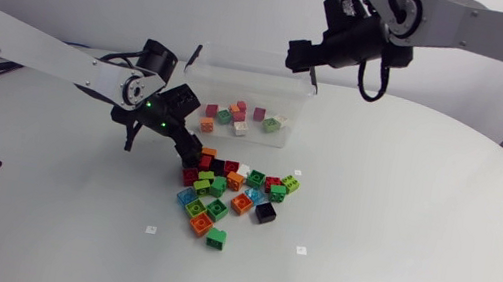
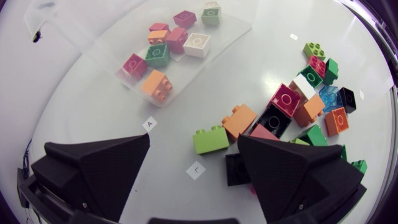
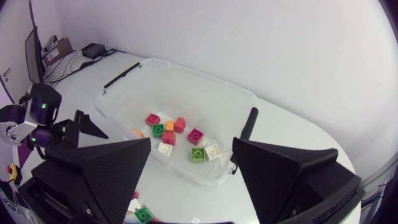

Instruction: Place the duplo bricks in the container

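Observation:
A pile of several coloured duplo bricks (image 1: 233, 194) lies in the middle of the table. Behind it stands the clear plastic container (image 1: 293, 102), with several bricks (image 1: 240, 117) on its floor. My left gripper (image 1: 180, 145) is open, low at the pile's far-left edge. In the left wrist view its fingers (image 2: 99, 168) straddle bare table, with a lime brick (image 2: 210, 140) and an orange brick (image 2: 239, 119) just ahead. My right gripper (image 1: 303, 58) hangs open above the container's right end. Nothing is between its fingers (image 3: 99, 168), and the container (image 3: 186, 68) with its bricks (image 3: 177, 134) lies below.
Small white markers (image 1: 150, 229) lie on the table in front of the pile. The left arm (image 3: 43, 118) shows beside the container in the right wrist view. The white round table (image 1: 418, 238) stretches wide to the right.

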